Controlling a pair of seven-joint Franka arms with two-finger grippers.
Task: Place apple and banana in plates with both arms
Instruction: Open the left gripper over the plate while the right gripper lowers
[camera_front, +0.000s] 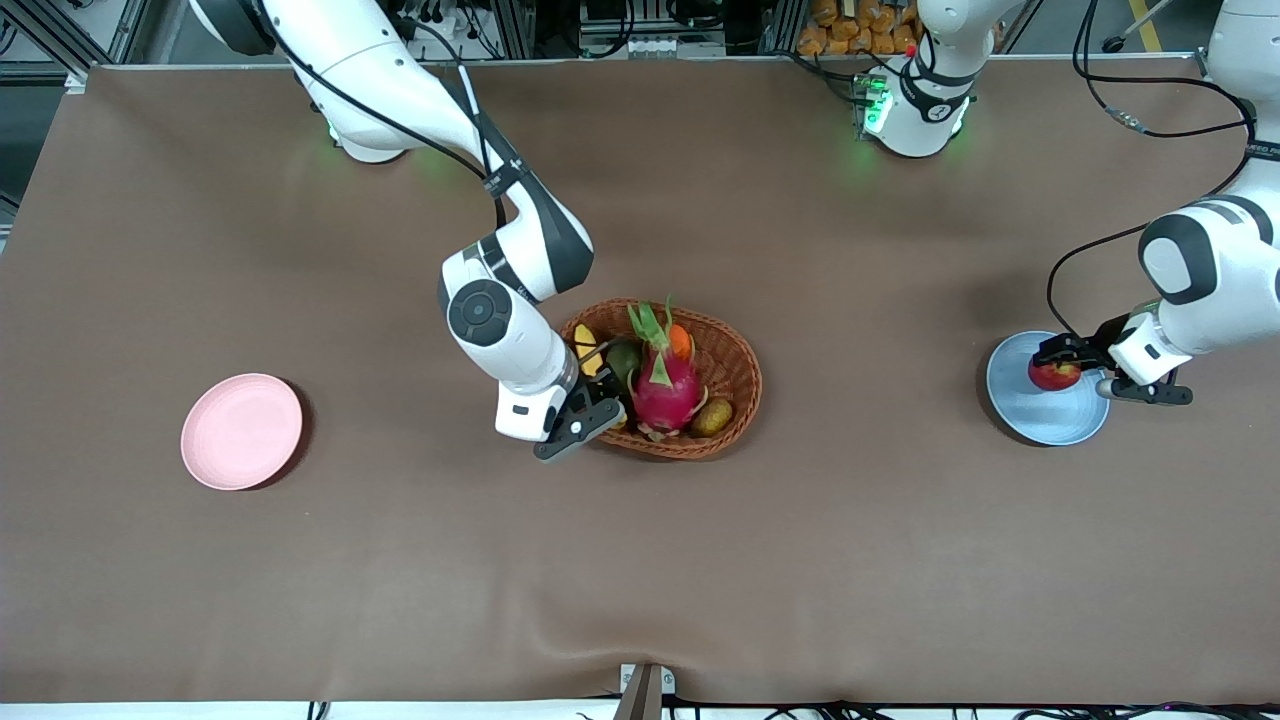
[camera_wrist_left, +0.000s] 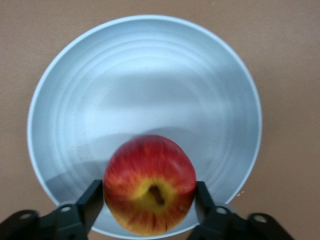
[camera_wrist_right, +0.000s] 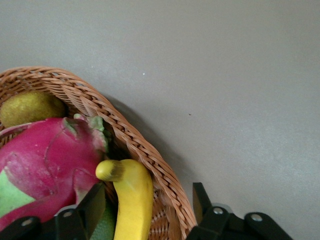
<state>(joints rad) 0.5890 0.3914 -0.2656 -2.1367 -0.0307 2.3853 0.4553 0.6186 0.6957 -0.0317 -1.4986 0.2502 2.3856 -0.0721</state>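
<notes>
Left tool (camera_wrist_left: 150, 200) brackets the apple (camera_wrist_left: 149, 184) over the blue plate to drop it, while right tool (camera_wrist_right: 150, 205) straddles banana (camera_wrist_right: 131, 200) and basket (camera_wrist_right: 150, 165) rim, fingers apart, for pickup.

A brown-covered desk (camera_front: 640, 560) carries a pale pink plate (camera_front: 241, 431) toward the right arm's end, an oval wicker basket (camera_front: 735, 385) near its middle, and a light blue plate (camera_front: 1040, 420) toward the left arm's end.
</notes>
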